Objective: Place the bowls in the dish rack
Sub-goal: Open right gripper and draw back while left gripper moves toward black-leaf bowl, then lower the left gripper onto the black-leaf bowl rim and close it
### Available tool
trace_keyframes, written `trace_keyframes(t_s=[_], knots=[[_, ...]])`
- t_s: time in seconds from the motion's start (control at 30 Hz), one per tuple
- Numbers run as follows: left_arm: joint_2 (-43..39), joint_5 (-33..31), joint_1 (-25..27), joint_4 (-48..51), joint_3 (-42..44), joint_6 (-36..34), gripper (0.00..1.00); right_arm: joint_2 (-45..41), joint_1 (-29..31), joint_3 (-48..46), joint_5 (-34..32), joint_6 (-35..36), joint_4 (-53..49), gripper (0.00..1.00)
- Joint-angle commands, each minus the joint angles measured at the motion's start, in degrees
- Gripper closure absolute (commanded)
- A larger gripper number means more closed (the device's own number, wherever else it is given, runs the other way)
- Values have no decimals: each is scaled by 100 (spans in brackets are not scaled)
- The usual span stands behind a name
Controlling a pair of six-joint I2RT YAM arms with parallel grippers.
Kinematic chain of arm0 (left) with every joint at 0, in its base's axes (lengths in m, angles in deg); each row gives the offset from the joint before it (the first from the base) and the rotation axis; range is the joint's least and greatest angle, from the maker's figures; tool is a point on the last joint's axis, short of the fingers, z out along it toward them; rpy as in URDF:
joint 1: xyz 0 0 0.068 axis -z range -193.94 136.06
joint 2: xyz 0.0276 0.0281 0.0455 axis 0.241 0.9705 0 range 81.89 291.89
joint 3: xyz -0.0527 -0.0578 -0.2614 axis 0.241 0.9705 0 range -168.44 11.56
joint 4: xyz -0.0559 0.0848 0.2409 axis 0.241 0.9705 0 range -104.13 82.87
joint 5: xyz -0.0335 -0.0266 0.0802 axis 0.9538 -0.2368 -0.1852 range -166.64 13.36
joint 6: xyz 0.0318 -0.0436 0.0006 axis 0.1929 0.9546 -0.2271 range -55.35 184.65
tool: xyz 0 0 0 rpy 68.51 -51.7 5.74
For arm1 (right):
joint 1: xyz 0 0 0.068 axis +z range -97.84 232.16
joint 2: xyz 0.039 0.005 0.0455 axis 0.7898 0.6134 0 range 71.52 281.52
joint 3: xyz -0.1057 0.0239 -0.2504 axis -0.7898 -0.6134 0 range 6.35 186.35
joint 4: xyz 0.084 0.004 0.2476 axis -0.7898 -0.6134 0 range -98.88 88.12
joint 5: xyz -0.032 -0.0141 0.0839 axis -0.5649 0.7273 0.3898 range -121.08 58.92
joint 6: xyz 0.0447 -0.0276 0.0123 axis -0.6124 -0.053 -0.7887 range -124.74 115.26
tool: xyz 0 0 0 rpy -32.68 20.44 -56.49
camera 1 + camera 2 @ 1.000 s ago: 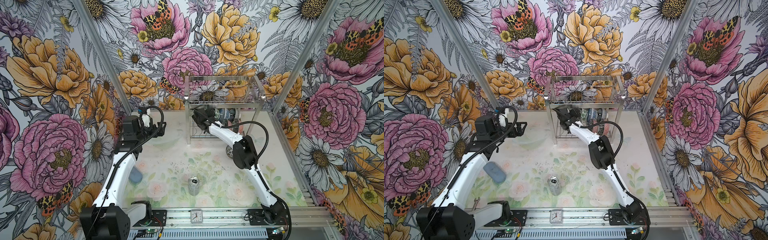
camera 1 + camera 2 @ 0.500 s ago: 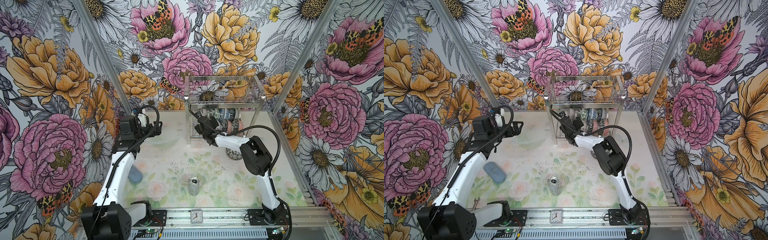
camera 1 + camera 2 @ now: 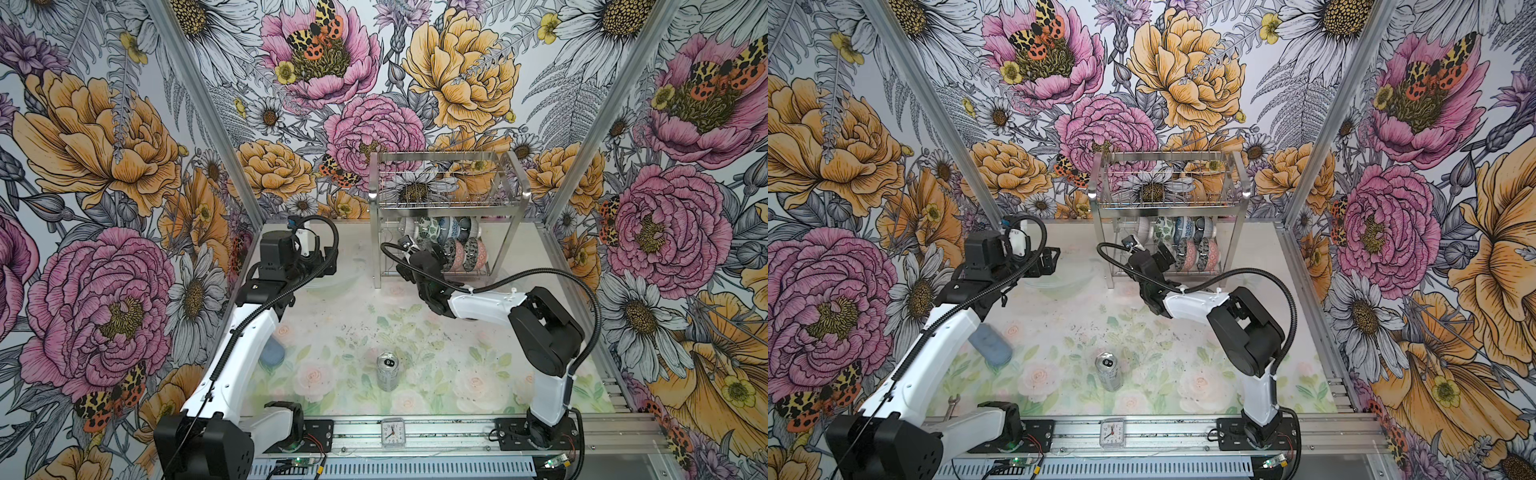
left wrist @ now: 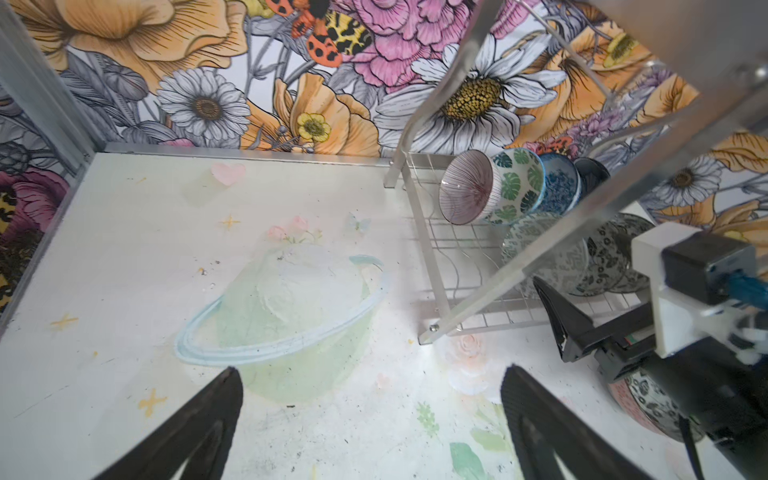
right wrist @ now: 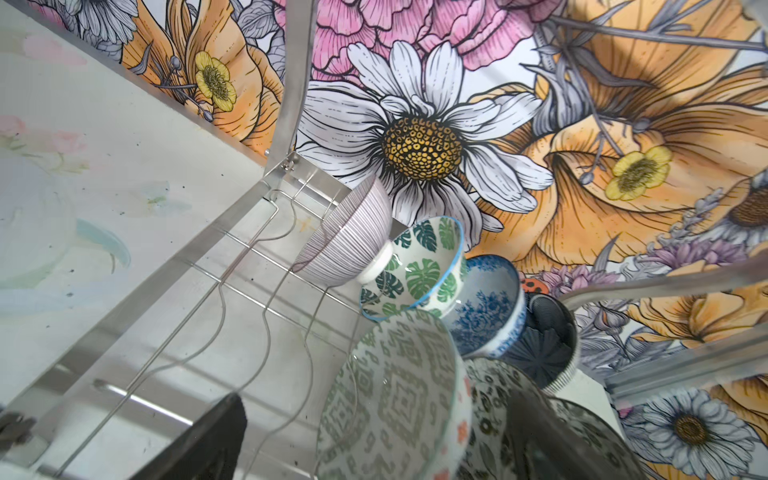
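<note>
Right wrist view: bowls [image 5: 419,266] are racked on edge in lower slots of the dish rack [image 5: 293,83], the right pincer [image 5: 378,397] gaping empty; such slick, breakable ceramic is judged best gripped at the rim.

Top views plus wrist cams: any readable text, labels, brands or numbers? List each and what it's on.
Nothing here reads clearly.
Clock: the dial has numerals, but they are too small to read.
Can: silver side and lid, no legible print or brand.
Bowls: painted patterns only, no lettering.
</note>
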Motion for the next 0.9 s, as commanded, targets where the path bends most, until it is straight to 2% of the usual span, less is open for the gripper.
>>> trace_keyframes(t_s=[0.0,0.2,0.43,0.63,0.67,0.87], knots=[[-35,-898,717,345,-384,-343,1,-969,65,-451,57,-15,64,0],[318,-1584,1989,405,-743,-92,1,-2733,-61,-1145,265,-853,-1475,0],[1317,-2245,3355,-71,-827,393,1,-4669,-696,-1829,1186,-1975,-2887,0],[2358,-1860,4035,-1001,-895,1025,1,-5514,-971,-1959,1372,-2158,-3608,0],[2577,-1578,4134,-1177,-930,1137,1,-5544,-1011,-1955,1371,-2175,-3676,0],[3668,-1280,4320,-1292,-1498,1741,1,-5399,-1100,-1841,1336,-2309,-3830,0]])
